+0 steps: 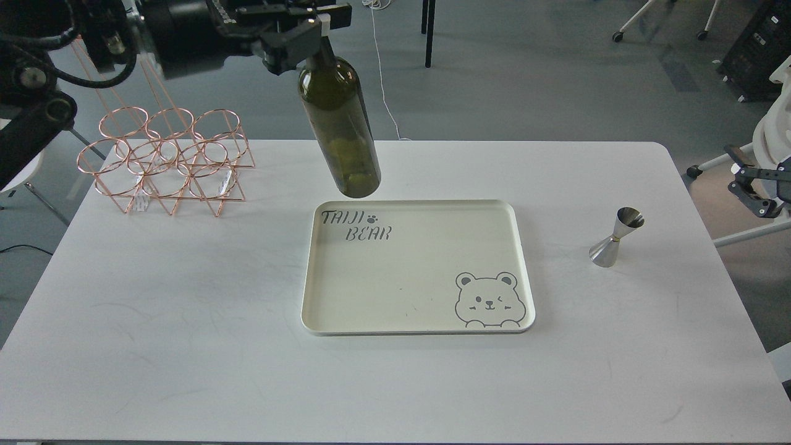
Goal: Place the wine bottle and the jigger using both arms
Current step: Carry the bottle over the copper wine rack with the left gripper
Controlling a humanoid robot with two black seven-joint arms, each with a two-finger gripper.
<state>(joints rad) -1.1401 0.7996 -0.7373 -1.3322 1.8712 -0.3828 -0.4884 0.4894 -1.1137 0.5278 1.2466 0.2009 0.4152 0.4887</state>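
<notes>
The dark olive-green wine bottle hangs in the air, tilted, its base just above the far left edge of the cream tray. My left gripper is shut on the bottle's neck at the top of the view. The steel jigger stands upright on the white table, to the right of the tray. My right gripper sits at the right edge of the view, off the table, far from the jigger; its fingers look spread apart and hold nothing.
A copper wire bottle rack stands at the table's far left. The tray bears the words TAIJI BEAR and a bear drawing. Chair legs and cables lie on the floor beyond the table.
</notes>
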